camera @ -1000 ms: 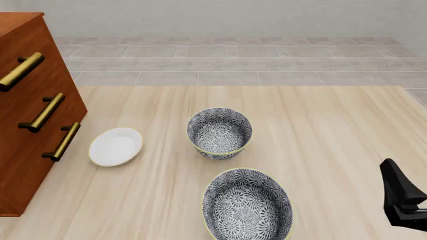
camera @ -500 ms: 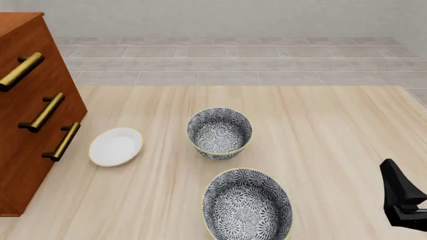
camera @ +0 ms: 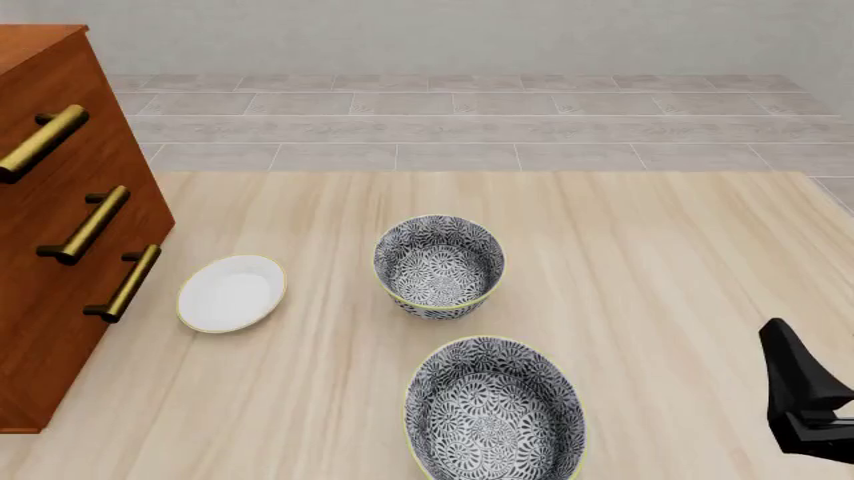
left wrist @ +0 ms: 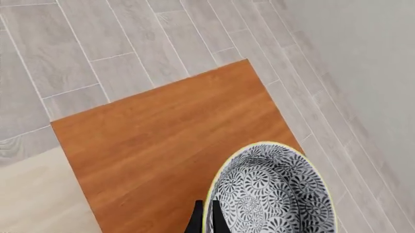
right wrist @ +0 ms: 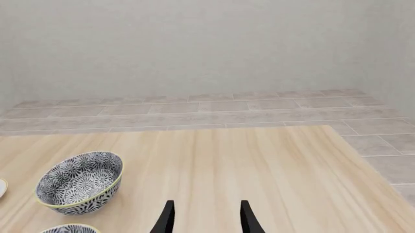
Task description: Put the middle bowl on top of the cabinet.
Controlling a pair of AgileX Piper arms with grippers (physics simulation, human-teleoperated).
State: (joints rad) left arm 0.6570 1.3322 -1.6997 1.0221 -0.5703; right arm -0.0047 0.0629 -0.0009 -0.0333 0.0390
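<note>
Middle bowl (left wrist: 275,193) rim between left gripper (left wrist: 206,219) fingers (over cabinet (left wrist: 162,141))

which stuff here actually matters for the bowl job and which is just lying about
Job:
- patterned bowl pinched at its rim by the left end effector
- cabinet, its top under that bowl

Lying about:
- far patterned bowl
- near patterned bowl
- white dish
- right end effector, open, holding nothing
</note>
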